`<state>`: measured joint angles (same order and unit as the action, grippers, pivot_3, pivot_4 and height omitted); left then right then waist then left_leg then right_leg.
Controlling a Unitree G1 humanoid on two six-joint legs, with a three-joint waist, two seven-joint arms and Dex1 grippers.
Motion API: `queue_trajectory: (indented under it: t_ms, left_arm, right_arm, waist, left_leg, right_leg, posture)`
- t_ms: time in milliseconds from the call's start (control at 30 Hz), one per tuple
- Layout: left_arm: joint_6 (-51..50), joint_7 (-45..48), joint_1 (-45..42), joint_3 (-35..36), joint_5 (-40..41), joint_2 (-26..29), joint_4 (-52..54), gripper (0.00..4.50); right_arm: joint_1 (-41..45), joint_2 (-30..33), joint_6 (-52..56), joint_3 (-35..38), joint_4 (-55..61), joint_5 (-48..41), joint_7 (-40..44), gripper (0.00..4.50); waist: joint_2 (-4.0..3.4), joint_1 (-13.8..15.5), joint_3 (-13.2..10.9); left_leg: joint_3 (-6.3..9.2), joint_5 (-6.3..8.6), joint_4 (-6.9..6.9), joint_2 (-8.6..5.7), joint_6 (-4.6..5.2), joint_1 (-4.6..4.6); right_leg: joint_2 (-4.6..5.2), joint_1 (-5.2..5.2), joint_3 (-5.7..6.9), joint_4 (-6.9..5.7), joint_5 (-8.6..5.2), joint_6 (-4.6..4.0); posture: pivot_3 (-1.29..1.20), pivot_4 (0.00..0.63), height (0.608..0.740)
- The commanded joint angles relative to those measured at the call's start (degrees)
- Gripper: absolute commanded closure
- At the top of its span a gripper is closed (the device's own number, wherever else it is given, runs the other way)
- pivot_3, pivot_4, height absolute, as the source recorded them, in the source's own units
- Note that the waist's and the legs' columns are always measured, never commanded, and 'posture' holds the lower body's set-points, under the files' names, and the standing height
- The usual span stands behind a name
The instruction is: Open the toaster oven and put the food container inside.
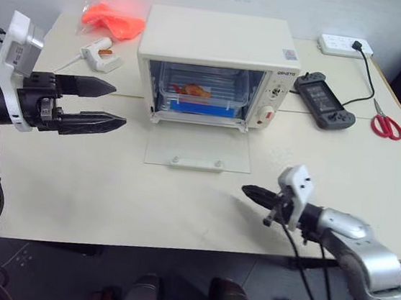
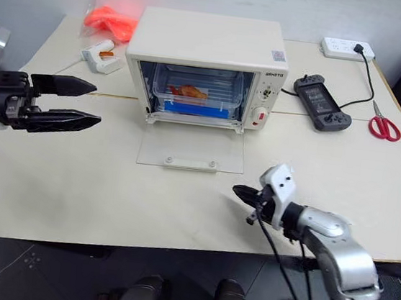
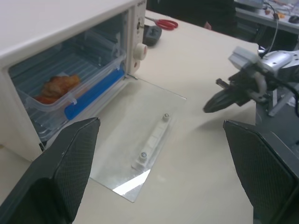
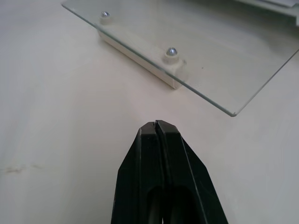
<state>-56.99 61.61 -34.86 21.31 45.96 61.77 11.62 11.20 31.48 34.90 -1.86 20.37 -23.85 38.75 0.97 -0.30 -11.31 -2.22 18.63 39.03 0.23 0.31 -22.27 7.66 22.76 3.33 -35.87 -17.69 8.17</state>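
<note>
Nearest, at about four o'clock from the oven, the right gripper (image 1: 252,193) has its two black fingers pressed together on nothing, low over the bare cream table (image 1: 94,196). At nine o'clock the left gripper (image 1: 108,105) hangs with its fingers spread wide and empty, level with the oven's mouth.

The flat glass door (image 1: 199,150) with its white bar handle (image 3: 152,148) lies fully dropped onto the tabletop at six o'clock of the cream-white boxy toaster oven (image 1: 216,47). The likeliest trouble I foresee is an arm sweeping low across that pane and knocking or levering it, shifting the oven.

The shallow clear plastic food container (image 1: 198,95) with blue side clips and orange-brown food sits inside on the wire rack. Its near edge looks close to the opening, so a closing door might catch it.
</note>
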Motion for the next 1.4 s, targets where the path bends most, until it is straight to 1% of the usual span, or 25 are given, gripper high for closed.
queue_trajectory:
  t_ms: [33, 167, 267, 367, 500, 633, 700, 800, 867, 933, 1000, 1033, 1067, 1100, 1167, 1267, 1300, 1400]
  left_arm:
    - [0.21, 1.6, -0.19, 1.28, 2.56, 2.24, 2.87, 0.02]
    - [0.31, 0.04, -1.66, 0.93, 3.57, 1.93, 2.34, 0.02]
    - [0.01, -0.75, -2.39, 0.99, 4.38, 1.91, 1.99, 0.02]
    - [0.91, -0.92, -2.02, 0.76, 3.9, 2.22, 2.0, 0.02]
    - [1.98, -1.12, -1.06, 0.65, 3.14, 1.98, 1.96, 0.02]
    - [3.32, -1.58, -0.6, 0.21, 2.47, 1.37, 1.44, 0.02]
    - [4.0, -2.01, -0.75, -0.06, 2.34, 1.0, 1.06, 0.02]
    - [4.47, -2.67, -1.15, -0.26, 2.38, 0.53, 0.33, 0.02]
    - [5.1, -2.92, -1.15, -0.4, 1.85, 0.46, -0.34, 0.02]
    - [5.65, -3.1, -1.01, -0.46, 1.32, 0.53, -0.9, 0.02]
    - [6.17, -3.02, -0.18, -0.24, 0.79, 0.79, -1.16, 0.0]
    - [6.38, -2.93, 0.13, -0.19, 0.55, 0.91, -1.21, 0.0]
    - [6.66, -2.71, 0.55, -0.08, 0.29, 1.06, -1.27, 0.0]
    - [7.2, -2.35, 1.09, 0.01, -0.31, 1.43, -1.55, 0.0]
    - [7.98, -1.89, 1.82, 0.18, -1.04, 1.94, -1.98, 0.0]
    - [8.65, -1.22, 2.36, 0.74, -1.65, 2.61, -2.94, 0.0]
    - [9.0, -1.02, 2.47, 0.99, -1.92, 2.92, -3.39, 0.0]
    - [9.83, -0.95, 2.54, 1.64, -2.27, 3.38, -4.21, 0.0]
  right_arm:
    - [2.86, -3.38, -5.08, -1.87, -5.72, 4.51, -3.19, 4.5]
    - [6.09, -6.8, -9.38, -2.22, -12.77, 7.35, -4.82, 4.5]
    - [8.49, -7.94, -11.32, -1.77, -15.81, 8.33, -4.96, 4.5]
    - [11.2, -7.38, -10.91, 0.0, -14.09, 6.74, -3.77, 4.5]
    - [17.62, -7.02, -7.26, 5.14, -10.11, 0.35, -3.1, 4.5]
    - [24.6, -6.92, -5.96, 8.12, -12.22, -1.09, -4.8, 4.5]
    - [26.43, -6.8, -5.42, 8.72, -13.31, -1.2, -4.93, 4.5]
    - [26.64, -5.77, -5.01, 9.14, -13.54, -1.71, -3.51, 4.5]
    - [25.9, -3.36, -3.41, 10.1, -12.85, -3.5, -0.45, 4.5]
    - [24.65, 0.46, -1.56, 11.37, -11.99, -5.81, 3.58, 4.5]
    - [22.48, 7.73, 1.87, 13.87, -11.83, -9.25, 10.4, 4.11]
    - [21.8, 10.2, 2.93, 14.59, -11.91, -10.46, 12.54, 3.91]
    - [21.04, 13.04, 2.93, 15.44, -12.23, -11.07, 15.09, 3.54]
    - [21.05, 16.51, 3.85, 16.84, -13.83, -11.79, 17.39, 3.27]
    - [21.24, 21.14, 5.28, 18.68, -16.12, -13.01, 20.5, 2.6]
    - [21.45, 26.28, 6.18, 20.48, -18.33, -14.41, 24.93, 1.61]
    - [21.81, 27.63, 5.57, 20.79, -19.7, -13.68, 25.37, 1.23]
    - [22.18, 29.94, 2.87, 21.27, -22.85, -11.79, 26.71, 0.22]
  waist:
    - [0.0, -0.01, 0.0]
    - [0.0, 0.1, 0.0]
    - [0.0, 0.01, 0.0]
    - [-0.01, -0.04, -0.01]
    - [-0.06, -0.29, -0.04]
    - [-0.08, -0.55, -0.04]
    - [-0.08, -0.6, -0.04]
    - [-0.08, -0.5, -0.05]
    - [-0.08, -0.47, -0.05]
    - [-0.08, -0.3, -0.05]
    - [-0.09, 0.01, -0.05]
    - [-0.09, 0.15, -0.06]
    - [-0.1, 0.18, -0.06]
    - [-0.1, 0.17, -0.06]
    - [-0.1, 0.07, -0.06]
    - [-0.11, -0.11, -0.06]
    - [-0.11, -0.19, -0.06]
    - [-0.11, -0.17, -0.06]
  left_leg:
    - [0.0, 0.0, -0.01, 0.0, 0.0, 0.0]
    - [0.0, 0.0, 0.01, 0.01, 0.0, -0.01]
    - [-0.01, 0.01, 0.03, -0.01, 0.0, 0.0]
    - [0.0, 0.0, 0.0, 0.01, 0.0, 0.0]
    - [-0.01, 0.0, 0.0, 0.03, 0.0, 0.0]
    - [0.01, 0.01, 0.0, 0.08, -0.01, 0.0]
    - [0.02, 0.02, -0.03, 0.09, -0.03, 0.0]
    - [0.03, 0.03, -0.03, 0.04, -0.01, -0.02]
    - [0.01, 0.04, -0.02, 0.01, 0.01, -0.04]
    - [0.02, 0.05, -0.01, 0.0, 0.03, -0.06]
    - [0.01, 0.06, 0.0, 0.0, 0.05, -0.08]
    - [0.0, 0.07, 0.0, 0.0, 0.07, -0.07]
    - [-0.01, 0.09, 0.0, -0.01, 0.09, -0.08]
    - [-0.03, 0.09, 0.01, -0.01, 0.11, -0.08]
    - [-0.09, 0.09, 0.03, 0.0, 0.11, -0.07]
    - [-0.16, 0.09, 0.04, 0.06, 0.11, -0.02]
    - [-0.18, 0.09, 0.03, 0.1, 0.11, -0.01]
    - [-0.22, 0.09, 0.01, 0.11, 0.11, 0.01]
  right_leg:
    - [-0.01, 0.0, 0.0, 0.0, 0.0, 0.0]
    - [-0.01, 0.0, -0.01, 0.0, 0.0, 0.0]
    - [0.0, -0.02, -0.02, 0.0, 0.0, 0.0]
    - [-0.01, 0.0, -0.02, -0.01, 0.0, 0.0]
    - [-0.02, 0.01, -0.02, -0.01, 0.0, 0.0]
    - [-0.05, 0.02, 0.0, -0.02, 0.0, 0.0]
    - [-0.06, 0.02, 0.02, -0.02, 0.0, 0.0]
    - [-0.03, 0.02, 0.02, -0.02, 0.0, 0.0]
    - [0.0, 0.02, 0.0, -0.01, 0.0, 0.0]
    - [0.0, 0.02, 0.01, -0.01, 0.0, 0.0]
    - [0.0, 0.02, 0.01, 0.01, 0.0, 0.0]
    - [0.01, 0.02, 0.01, 0.02, 0.0, 0.0]
    - [0.01, 0.02, 0.01, 0.04, 0.0, 0.0]
    - [0.02, 0.02, 0.01, 0.04, 0.0, 0.0]
    - [0.01, 0.01, -0.02, 0.05, 0.0, 0.0]
    - [-0.04, 0.01, -0.04, 0.04, 0.0, 0.0]
    - [-0.06, 0.01, -0.05, 0.04, 0.0, 0.0]
    - [-0.05, 0.02, -0.1, 0.05, 0.0, 0.0]
  posture:
    - [0.0, 0.15, 0.74]
    - [0.0, 0.15, 0.74]
    - [0.0, 0.15, 0.74]
    - [0.0, 0.15, 0.74]
    - [0.0, 0.15, 0.74]
    - [0.0, 0.15, 0.74]
    - [0.0, 0.15, 0.74]
    - [0.0, 0.15, 0.74]
    - [0.0, 0.15, 0.74]
    - [0.0, 0.15, 0.74]
    - [0.0, 0.15, 0.74]
    - [0.0, 0.15, 0.74]
    - [0.0, 0.15, 0.74]
    - [0.0, 0.15, 0.74]
    - [0.0, 0.15, 0.74]
    - [0.0, 0.15, 0.74]
    - [0.0, 0.15, 0.74]
    - [0.0, 0.15, 0.74]
